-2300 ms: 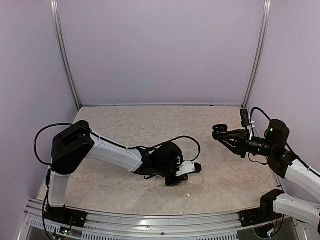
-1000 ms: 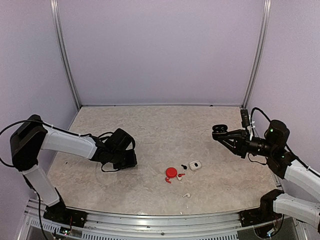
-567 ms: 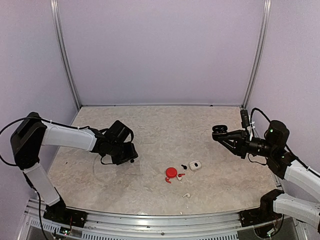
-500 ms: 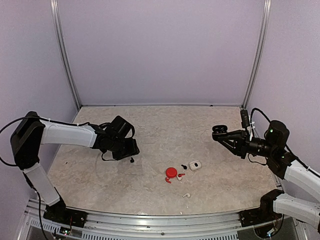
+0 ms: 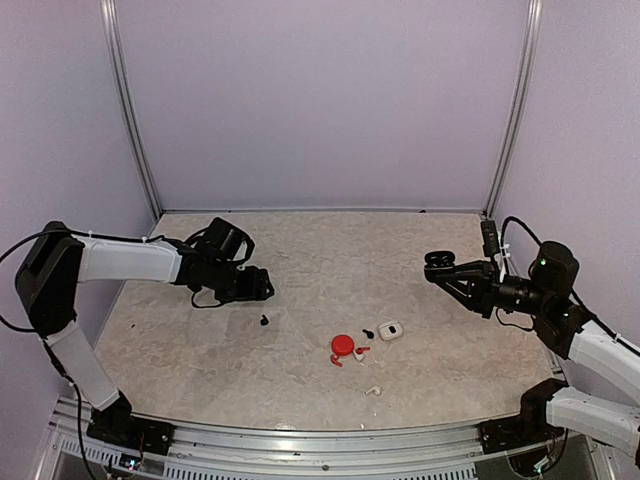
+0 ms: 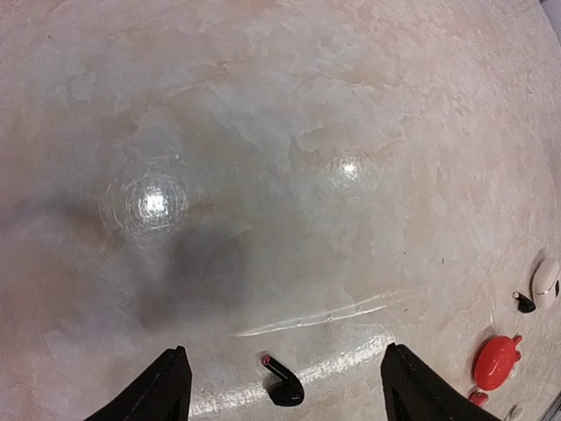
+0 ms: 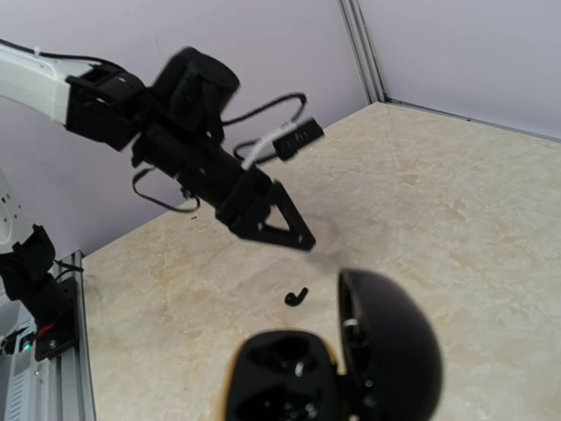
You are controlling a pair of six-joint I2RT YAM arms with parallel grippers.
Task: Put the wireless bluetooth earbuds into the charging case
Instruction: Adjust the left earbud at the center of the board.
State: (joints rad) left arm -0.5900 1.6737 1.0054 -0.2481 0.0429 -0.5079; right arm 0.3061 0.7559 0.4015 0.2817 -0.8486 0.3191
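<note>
A black earbud point(image 5: 264, 320) lies alone on the table left of centre. My left gripper point(image 5: 255, 287) hangs open just above and behind it. In the left wrist view the earbud point(image 6: 284, 387) lies loose between the spread fingertips point(image 6: 178, 368). My right gripper point(image 5: 452, 272) is raised at the right, shut on the open black charging case point(image 5: 437, 259). Its empty wells and raised lid fill the bottom of the right wrist view point(image 7: 289, 377). Another black earbud point(image 5: 368, 332), a red one point(image 5: 360, 351) and a white one point(image 5: 373, 390) lie near the table's middle.
A closed red case point(image 5: 343, 345) and a small white case point(image 5: 390, 330) sit among the loose buds at centre. Both show at the right edge of the left wrist view, the white case point(image 6: 545, 281) above the red case point(image 6: 496, 361). Walls close the back and sides.
My left gripper swung from the central cluster to the left, opened and rose backward, leaving the black earbud on the table. The right arm has not moved.
</note>
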